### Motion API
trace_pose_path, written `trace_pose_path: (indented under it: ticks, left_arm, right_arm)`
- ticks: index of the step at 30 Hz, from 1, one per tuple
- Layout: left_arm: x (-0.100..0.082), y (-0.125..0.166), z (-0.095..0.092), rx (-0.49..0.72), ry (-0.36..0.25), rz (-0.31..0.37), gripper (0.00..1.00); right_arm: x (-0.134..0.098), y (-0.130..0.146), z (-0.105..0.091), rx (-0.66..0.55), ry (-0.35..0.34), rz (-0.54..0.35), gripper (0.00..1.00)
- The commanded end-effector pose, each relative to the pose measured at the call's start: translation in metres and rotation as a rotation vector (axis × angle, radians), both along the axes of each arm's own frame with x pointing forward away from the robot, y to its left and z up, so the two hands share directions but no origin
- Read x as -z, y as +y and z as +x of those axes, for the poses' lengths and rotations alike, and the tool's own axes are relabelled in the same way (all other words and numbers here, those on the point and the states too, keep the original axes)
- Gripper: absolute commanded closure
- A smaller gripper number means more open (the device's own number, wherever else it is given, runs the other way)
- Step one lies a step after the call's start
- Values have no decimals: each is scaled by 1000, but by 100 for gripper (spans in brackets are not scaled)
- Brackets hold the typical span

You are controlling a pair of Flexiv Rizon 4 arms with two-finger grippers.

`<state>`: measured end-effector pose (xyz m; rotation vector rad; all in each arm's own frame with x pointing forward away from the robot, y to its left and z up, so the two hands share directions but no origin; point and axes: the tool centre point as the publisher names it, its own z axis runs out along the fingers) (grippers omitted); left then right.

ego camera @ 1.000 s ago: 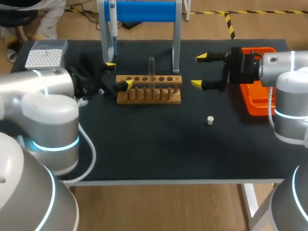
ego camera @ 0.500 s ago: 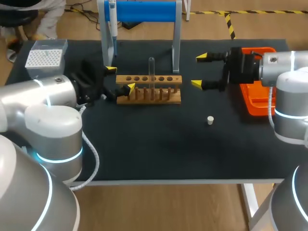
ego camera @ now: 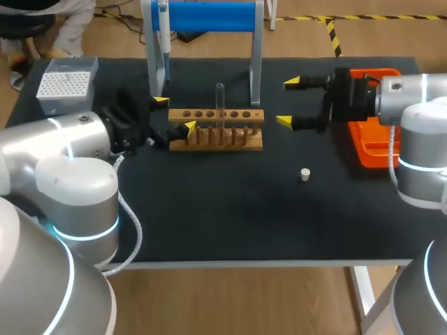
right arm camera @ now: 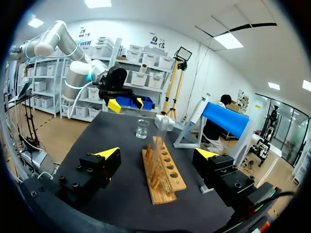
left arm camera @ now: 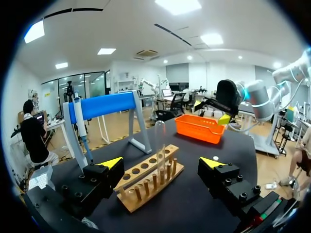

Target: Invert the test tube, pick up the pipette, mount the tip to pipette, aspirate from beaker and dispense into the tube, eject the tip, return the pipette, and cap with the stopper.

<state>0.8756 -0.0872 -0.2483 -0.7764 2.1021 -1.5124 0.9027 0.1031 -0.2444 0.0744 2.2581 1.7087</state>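
A clear test tube (ego camera: 220, 103) stands upside down in the wooden rack (ego camera: 216, 131). My left gripper (ego camera: 174, 114) is open at the rack's left end, with the tube (left arm camera: 160, 141) ahead of its spread fingers. At the rack's right my right gripper (ego camera: 289, 102) is open too, holding nothing and facing the rack (right arm camera: 163, 172). The pipette (ego camera: 162, 35) hangs on the blue stand (ego camera: 209, 17) behind the rack. A small white stopper (ego camera: 305, 174) lies on the mat in front. The glass beaker (right arm camera: 142, 128) shows beyond the rack in the right wrist view.
A white tip box (ego camera: 64, 82) sits at the back left corner. An orange tray (ego camera: 374, 139) lies at the right edge under my right arm. The stand's legs (ego camera: 256, 70) rise just behind the rack.
My left gripper has shifted slightly toward the rack's left end. The right arm and the tube have not moved.
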Motion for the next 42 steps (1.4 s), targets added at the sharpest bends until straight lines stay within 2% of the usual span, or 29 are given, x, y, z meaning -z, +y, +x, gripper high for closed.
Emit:
trace_pose_path:
  ticks: [1,5,7,8,10,12,13,24,27,28,37,42]
  left_arm:
    - [3,1,0,1,-12,-14,0]
    - [3,1,0,1,-12,-14,0]
    - [3,1,0,1,-12,-14,0]
    - [3,1,0,1,-12,-14,0]
    - [3,1,0,1,-12,-14,0]
    - [3,1,0,1,-12,-14,0]
    - [3,1,0,1,-12,-14,0]
    - [3,1,0,1,-12,-14,0]
    - [3,1,0,1,-12,-14,0]
    - [3,1,0,1,-12,-14,0]
    - [3,1,0,1,-12,-14,0]
    - [3,1,0,1,-12,-14,0]
  right_arm:
    - [1,20,17,-66,9,57,0]
    - [-2,41,21,-157,-14,132,0]
    - [-2,52,24,-169,-38,139,0]
    - [-2,55,25,-201,-21,168,0]
    - [-2,65,27,-196,-33,158,0]
    - [-3,72,28,-239,8,205,0]
    - [-3,75,28,-237,-4,195,0]
    - [5,104,37,-274,76,206,0]
    - [9,108,40,-282,103,223,0]
    - [11,110,40,-287,106,255,0]
    - [20,118,47,-285,178,284,0]
    - [25,124,48,-296,188,282,0]
